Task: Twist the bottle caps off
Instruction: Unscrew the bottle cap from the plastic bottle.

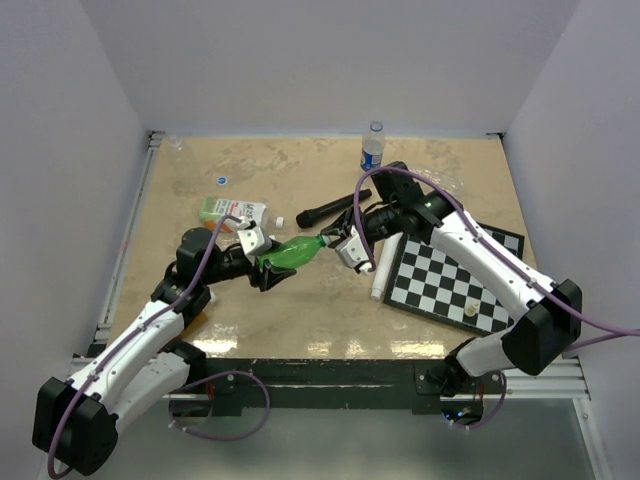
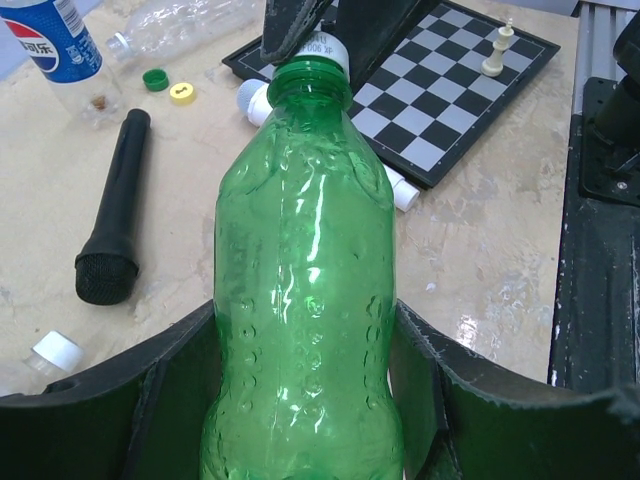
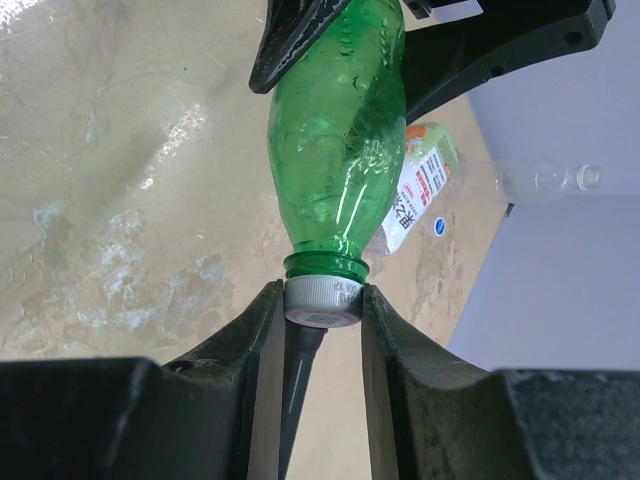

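Observation:
A bright green bottle [image 1: 295,252] hangs level above the table between my two arms. My left gripper [image 1: 268,265] is shut on its body; in the left wrist view the bottle [image 2: 305,270] fills the gap between the black fingers [image 2: 175,370]. My right gripper [image 1: 335,243] is shut on the bottle's white cap [image 3: 322,302], which sits just under the green neck ring of the bottle [image 3: 340,150]. That cap [image 2: 325,45] also peeks out behind the neck in the left wrist view. Loose caps lie on the table: green [image 2: 155,79], yellow [image 2: 181,93], blue [image 1: 221,181].
A Pepsi bottle [image 1: 372,148] stands at the back. A clear bottle [image 1: 175,143] lies at the back left corner. A black microphone [image 1: 332,209], a clear bottle with a white-and-green label [image 1: 232,211], a chessboard [image 1: 455,275] and a white microphone [image 1: 382,268] lie around the arms.

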